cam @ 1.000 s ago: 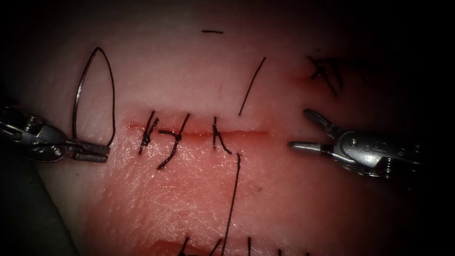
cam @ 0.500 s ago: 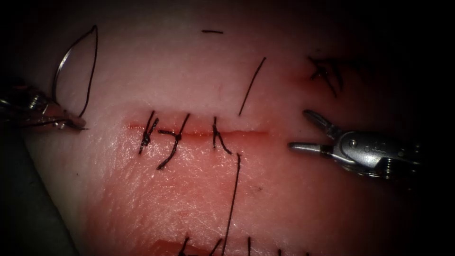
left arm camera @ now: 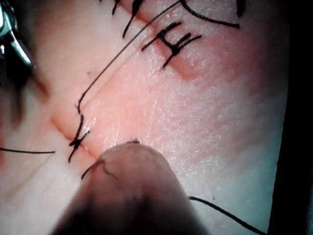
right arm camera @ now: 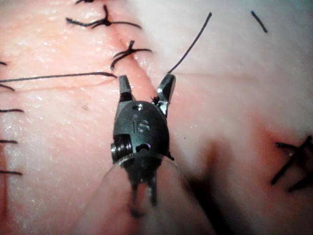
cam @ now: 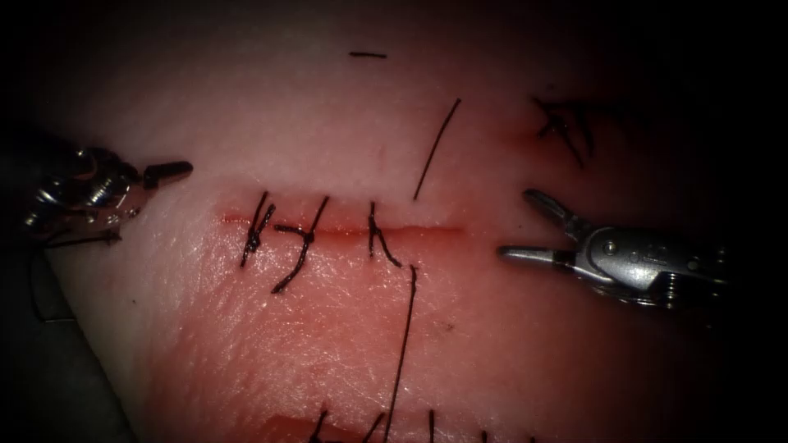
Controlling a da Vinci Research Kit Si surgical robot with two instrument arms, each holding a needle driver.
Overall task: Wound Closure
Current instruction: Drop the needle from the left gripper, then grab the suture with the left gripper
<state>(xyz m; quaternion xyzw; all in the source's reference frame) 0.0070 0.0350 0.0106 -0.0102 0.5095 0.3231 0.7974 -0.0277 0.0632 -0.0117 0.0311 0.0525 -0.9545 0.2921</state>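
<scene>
The cut (cam: 345,231) runs level across the tissue (cam: 328,328) and carries three dark stitches (cam: 304,238). At the tissue's left edge, left of the cut, my left tool (cam: 131,205) has its jaws spread wide, one jaw pointing toward the cut, and I see nothing between them. A thin strand (cam: 33,279) hangs just below it, off the tissue. Right of the cut's end, my right tool (cam: 515,223) (right arm camera: 145,88) stands open and holds nothing. A long thread (cam: 402,344) (left arm camera: 122,54) trails from the tissue just right of the rightmost stitch (cam: 376,234) toward the near edge.
Two cut thread ends (cam: 435,148) (cam: 367,55) lie above the cut. An older knotted stitch (cam: 562,123) (right arm camera: 293,161) sits at the far right. More stitch ends (cam: 431,427) line the near edge. Red fluid tints the tissue below the cut.
My left tool held the curved needle with a thread loop, carried it left to the tissue's edge, then opened its jaws; needle and loop have left the tissue. The right tool stayed put.
</scene>
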